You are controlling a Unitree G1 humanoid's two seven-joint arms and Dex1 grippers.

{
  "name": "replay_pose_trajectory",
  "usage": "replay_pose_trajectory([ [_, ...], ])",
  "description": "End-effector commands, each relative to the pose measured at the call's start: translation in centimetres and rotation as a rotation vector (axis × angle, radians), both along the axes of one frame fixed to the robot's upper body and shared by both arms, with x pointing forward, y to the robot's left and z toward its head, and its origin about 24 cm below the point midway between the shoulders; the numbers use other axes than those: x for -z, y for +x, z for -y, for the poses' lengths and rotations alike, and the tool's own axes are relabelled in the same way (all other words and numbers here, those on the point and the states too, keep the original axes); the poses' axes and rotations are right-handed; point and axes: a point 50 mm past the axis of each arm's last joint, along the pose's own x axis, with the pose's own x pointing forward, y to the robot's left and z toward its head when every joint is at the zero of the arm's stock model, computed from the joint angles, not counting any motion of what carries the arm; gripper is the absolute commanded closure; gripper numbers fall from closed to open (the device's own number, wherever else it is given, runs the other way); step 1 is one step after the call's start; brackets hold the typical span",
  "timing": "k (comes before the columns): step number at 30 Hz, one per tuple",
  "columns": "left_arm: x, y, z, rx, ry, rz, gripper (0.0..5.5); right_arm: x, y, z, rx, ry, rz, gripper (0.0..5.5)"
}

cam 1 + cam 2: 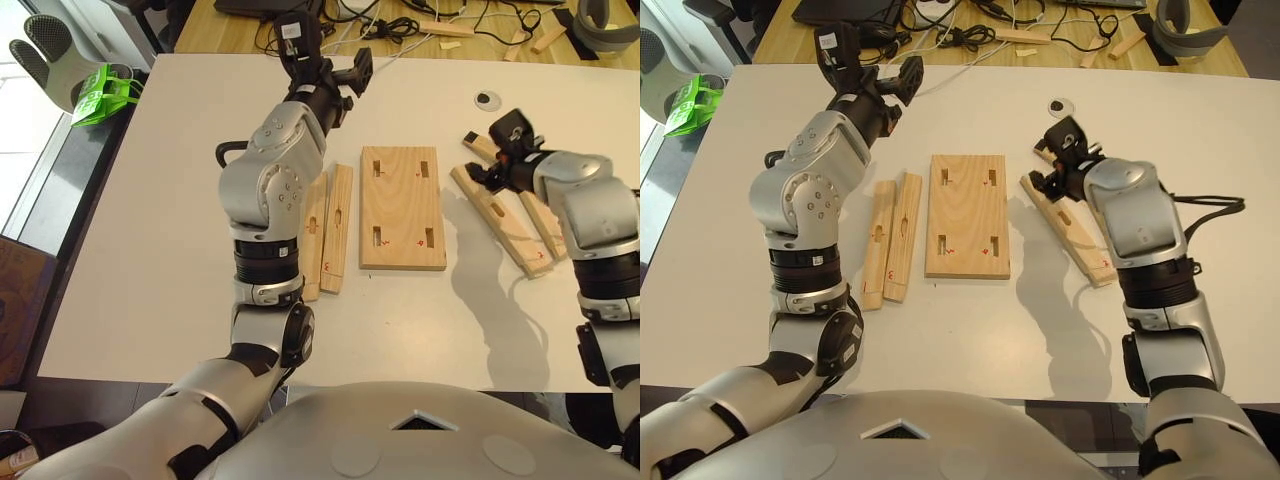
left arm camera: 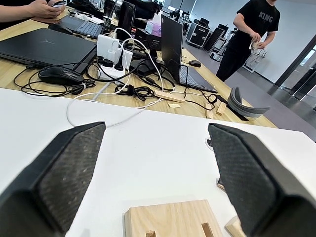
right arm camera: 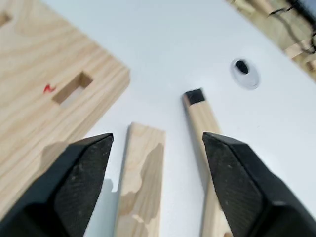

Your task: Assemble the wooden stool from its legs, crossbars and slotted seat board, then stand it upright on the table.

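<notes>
The slotted seat board (image 1: 403,208) lies flat in the middle of the white table (image 1: 180,250), with its four slots facing up. Two slotted wooden pieces (image 1: 328,232) lie side by side just left of it. Several more wooden pieces (image 1: 500,218) lie fanned out to its right. My left gripper (image 1: 338,78) is raised over the far part of the table beyond the board, open and empty; its pads (image 2: 69,173) frame the board's far edge (image 2: 173,219). My right gripper (image 3: 158,182) hangs open above the far ends of two right-hand pieces (image 3: 140,182), holding nothing.
A cable grommet (image 1: 486,99) sits in the table top at the back right. Behind the table is a wooden desk (image 2: 29,74) with laptops, a mouse and tangled cables. A green object (image 1: 100,95) lies off the table's far left corner.
</notes>
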Motion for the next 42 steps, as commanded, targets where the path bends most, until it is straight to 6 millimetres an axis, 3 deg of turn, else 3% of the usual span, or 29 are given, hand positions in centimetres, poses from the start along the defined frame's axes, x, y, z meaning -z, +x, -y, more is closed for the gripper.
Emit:
replay_pose_trajectory([
  [1,0.1,-0.2,-0.1,-0.009,0.008,-0.004,1.66,-1.5,0.9,2.4,0.033,-0.003,0.035,1.60],
  [5,0.0,-0.2,0.0,-0.004,0.013,-0.005,1.66,0.3,1.1,5.0,0.065,0.000,-0.072,0.92],
  [7,0.0,-0.2,-0.1,-0.002,0.018,-0.006,1.66,1.3,1.1,6.3,0.098,-0.012,-0.108,0.92],
  [13,0.1,-0.5,-0.2,-0.002,0.019,-0.014,1.66,3.0,1.3,7.7,0.111,-0.034,-0.149,0.92],
  [22,0.2,-0.6,-0.3,-0.001,0.035,-0.028,1.66,4.4,2.3,7.0,0.038,-0.007,-0.140,0.92],
  [30,0.3,-0.7,-0.5,0.000,0.042,-0.038,1.66,6.3,1.8,6.7,0.053,0.018,-0.211,0.92],
  [42,0.4,-0.7,-0.6,-0.005,0.047,-0.044,1.66,6.3,1.5,6.2,0.065,0.047,-0.219,2.81],
])
